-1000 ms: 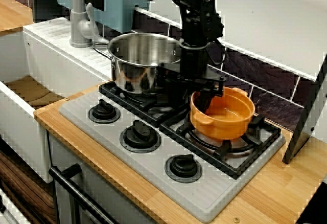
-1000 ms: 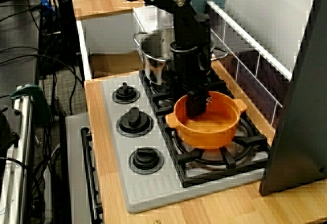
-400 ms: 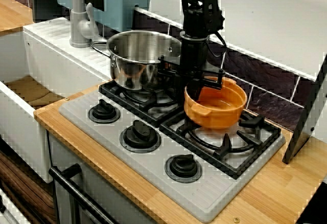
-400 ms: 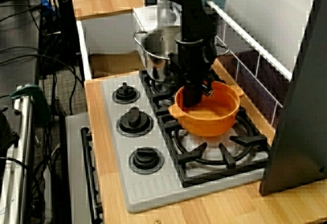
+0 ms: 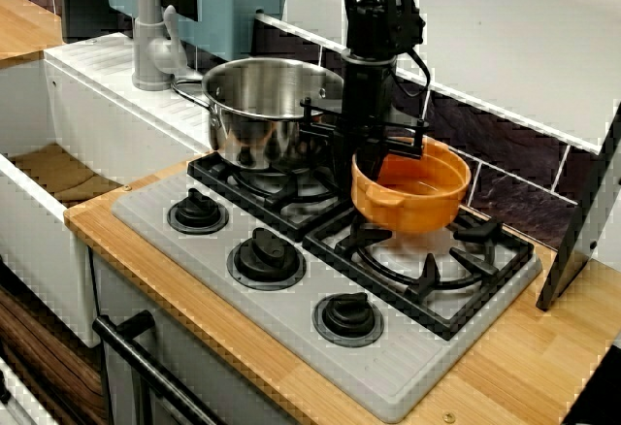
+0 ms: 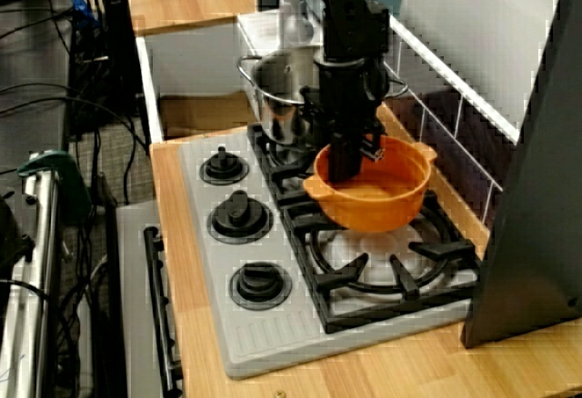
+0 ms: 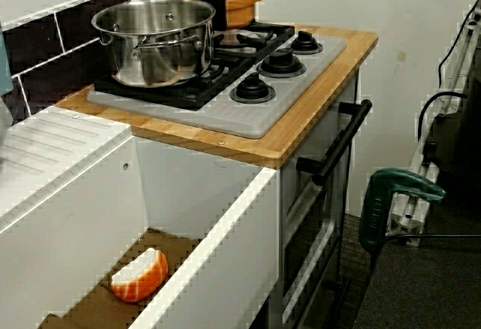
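My gripper (image 5: 372, 165) is shut on the left rim of an orange two-handled pot (image 5: 424, 197), with one finger inside and one outside. The pot hangs slightly tilted, a little above the right burner grate (image 5: 427, 265). The high side view shows the same grip: gripper (image 6: 344, 164), orange pot (image 6: 386, 196), and bare grate (image 6: 382, 266) beneath it. Close on the left stands a steel pot (image 5: 262, 114) on the back-left burner. From the sink end, the orange pot (image 7: 244, 2) and the gripper (image 7: 220, 6) show behind the steel pot (image 7: 154, 36).
Three black knobs (image 5: 265, 255) line the stove's front. A tiled wall (image 5: 514, 168) runs behind the burners, and a dark panel (image 6: 532, 189) leans at the right end. Left of the stove are a faucet (image 5: 146, 27) and a sink holding an orange-and-white piece (image 7: 139, 275).
The orange pot sat on the right burner a second ago; the gripper has lifted it off the grate and carried it slightly left and back, toward the steel pot.
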{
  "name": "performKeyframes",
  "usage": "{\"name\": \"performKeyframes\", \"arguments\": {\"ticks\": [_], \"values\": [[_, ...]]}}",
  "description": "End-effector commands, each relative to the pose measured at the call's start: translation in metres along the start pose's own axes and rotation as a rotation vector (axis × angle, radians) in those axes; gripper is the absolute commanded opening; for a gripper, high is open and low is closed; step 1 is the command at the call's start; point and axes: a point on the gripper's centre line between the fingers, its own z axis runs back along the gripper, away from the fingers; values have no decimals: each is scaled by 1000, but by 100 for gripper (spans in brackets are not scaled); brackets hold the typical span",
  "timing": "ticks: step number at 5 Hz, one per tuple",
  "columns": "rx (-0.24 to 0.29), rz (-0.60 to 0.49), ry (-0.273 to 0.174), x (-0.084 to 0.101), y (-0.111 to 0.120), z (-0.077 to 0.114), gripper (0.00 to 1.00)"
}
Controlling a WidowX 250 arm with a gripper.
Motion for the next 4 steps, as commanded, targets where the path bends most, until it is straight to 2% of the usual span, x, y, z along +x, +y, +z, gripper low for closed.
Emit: {"name": "performKeyframes", "arguments": {"ticks": [1, 3, 4], "values": [[-90, 5, -111, -6, -4, 61, 0], [-116, 3, -123, -15, -3, 84, 0], [-122, -6, -149, -16, 1, 99, 0]]}}
